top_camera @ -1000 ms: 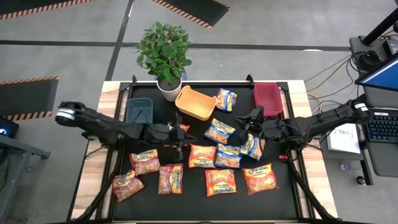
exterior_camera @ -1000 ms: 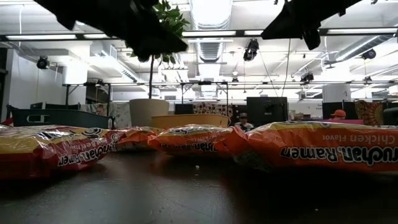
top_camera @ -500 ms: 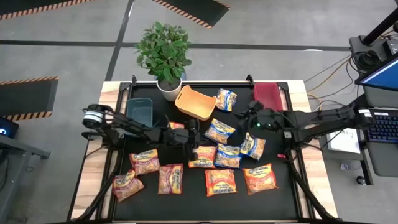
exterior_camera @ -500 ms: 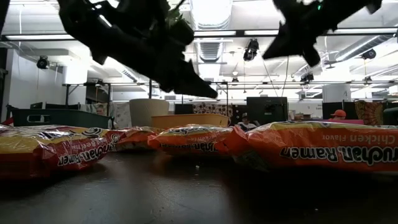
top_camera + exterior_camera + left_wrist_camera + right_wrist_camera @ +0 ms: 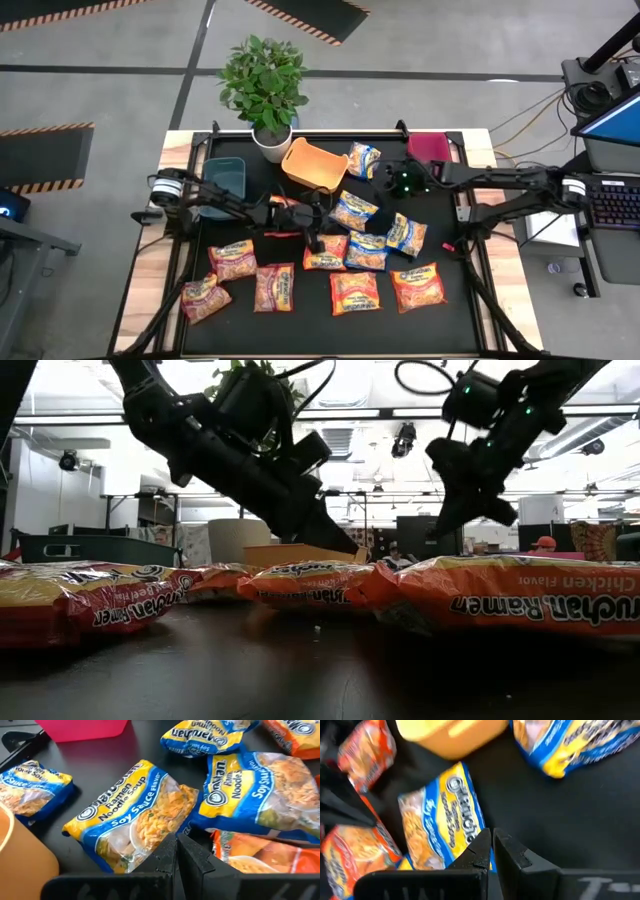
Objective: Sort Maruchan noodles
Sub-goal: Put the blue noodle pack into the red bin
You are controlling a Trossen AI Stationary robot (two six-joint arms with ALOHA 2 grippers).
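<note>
Several Maruchan noodle packets lie flat on the black table top: blue-and-yellow ones point(image 5: 352, 210) point(image 5: 366, 250) in the middle, orange ones point(image 5: 355, 292) near the front, pinkish-red ones point(image 5: 232, 260) at the front left. My left gripper point(image 5: 316, 240) point(image 5: 176, 845) is shut and slants down just short of a blue-and-yellow soy sauce packet point(image 5: 135, 815), beside an orange packet point(image 5: 325, 252). My right gripper point(image 5: 380, 203) point(image 5: 491, 840) is shut too and points down over that same blue-and-yellow packet point(image 5: 445, 820), from its far right. In the low view both grippers point(image 5: 350, 548) point(image 5: 445, 525) hang above the packets.
Along the far edge stand a dark teal bin point(image 5: 222, 178), an orange bin point(image 5: 314, 165) and a red bin point(image 5: 430, 150). A potted plant point(image 5: 265, 85) stands at the far edge. Another blue-and-yellow packet point(image 5: 364, 160) lies between the orange and red bins.
My left gripper has gone toward the table's right and down, close over the packets in the middle. My right arm has swung toward the far edge, and its gripper has turned, tipped downward and sunk toward the blue-and-yellow packet. Both stayed shut. No packet has moved.
</note>
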